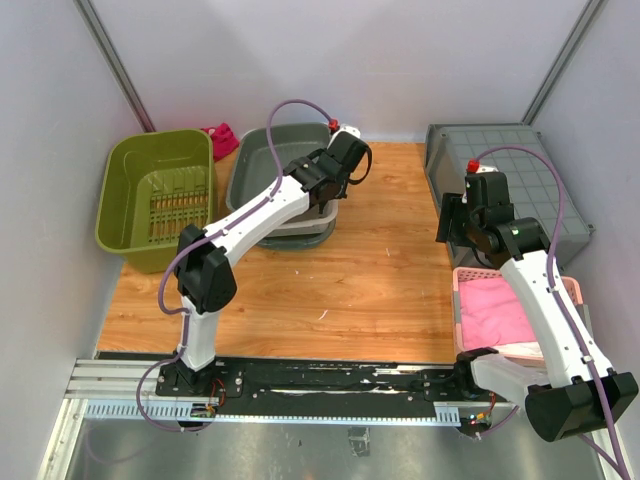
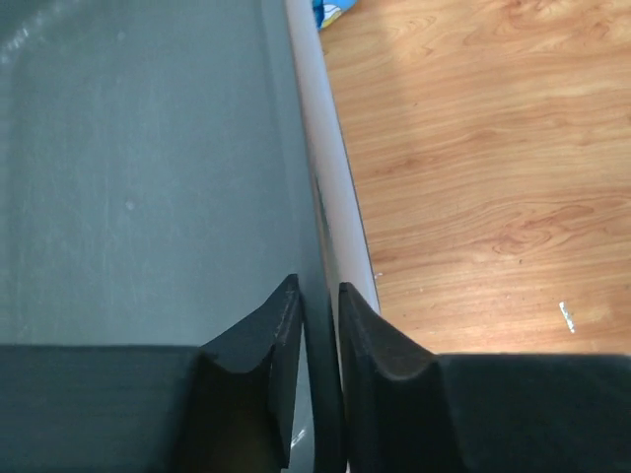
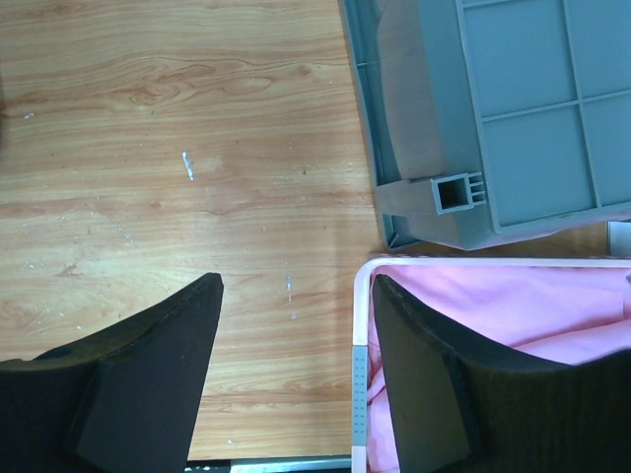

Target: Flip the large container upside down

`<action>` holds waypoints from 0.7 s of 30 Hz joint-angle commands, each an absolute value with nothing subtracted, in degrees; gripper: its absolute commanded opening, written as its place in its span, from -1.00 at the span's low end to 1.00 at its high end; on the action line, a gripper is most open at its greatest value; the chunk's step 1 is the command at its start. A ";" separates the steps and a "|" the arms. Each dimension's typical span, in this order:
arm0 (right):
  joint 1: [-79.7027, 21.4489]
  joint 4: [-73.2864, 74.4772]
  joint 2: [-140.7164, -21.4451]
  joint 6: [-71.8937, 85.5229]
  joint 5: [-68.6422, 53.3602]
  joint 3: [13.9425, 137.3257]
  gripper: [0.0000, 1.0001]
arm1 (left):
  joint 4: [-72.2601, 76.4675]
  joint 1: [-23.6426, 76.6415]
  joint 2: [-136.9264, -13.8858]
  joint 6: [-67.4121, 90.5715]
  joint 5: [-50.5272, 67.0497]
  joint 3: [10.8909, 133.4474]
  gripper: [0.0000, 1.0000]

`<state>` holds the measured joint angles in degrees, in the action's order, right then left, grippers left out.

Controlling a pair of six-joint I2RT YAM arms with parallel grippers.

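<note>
Laminate with a wood grain forms the table (image 1: pixel 380 280). Nearest the arm bases, right of the grey tub (image 1: pixel 300 145), a pink basket (image 3: pixel 361 345) with a perforated rim holds soft pink cloth (image 3: pixel 513 305). The right gripper (image 3: pixel 296 281) hangs over the basket's left rim, its black wedge-shaped fingers spread wide, holding nothing. The tub, a smooth matte plastic basin with rounded corners, sits upright at the table's far centre. The left gripper (image 2: pixel 317 296) is clamped on the tub's thin right wall, one finger inside, one outside. Right of the tub lies an inverted grey crate (image 1: pixel 520 150) with a ribbed, gridded base. Left of the tub stands an olive-green bin (image 1: pixel 125 200) with a slatted floor.
</note>
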<state>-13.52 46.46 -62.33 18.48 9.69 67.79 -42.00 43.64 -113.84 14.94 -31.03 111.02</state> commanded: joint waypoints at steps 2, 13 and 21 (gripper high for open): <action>-13.43 47.47 -61.71 18.34 12.11 69.34 0.27 | -42.06 43.86 -111.49 13.61 -32.11 114.38 -0.67; -13.38 47.15 -61.77 19.64 10.37 69.54 0.26 | -42.66 43.86 -100.46 6.02 -29.89 120.38 -0.99; -12.10 47.16 -60.24 21.28 8.74 73.23 0.25 | -35.13 43.81 -92.42 15.55 -0.99 121.31 -0.99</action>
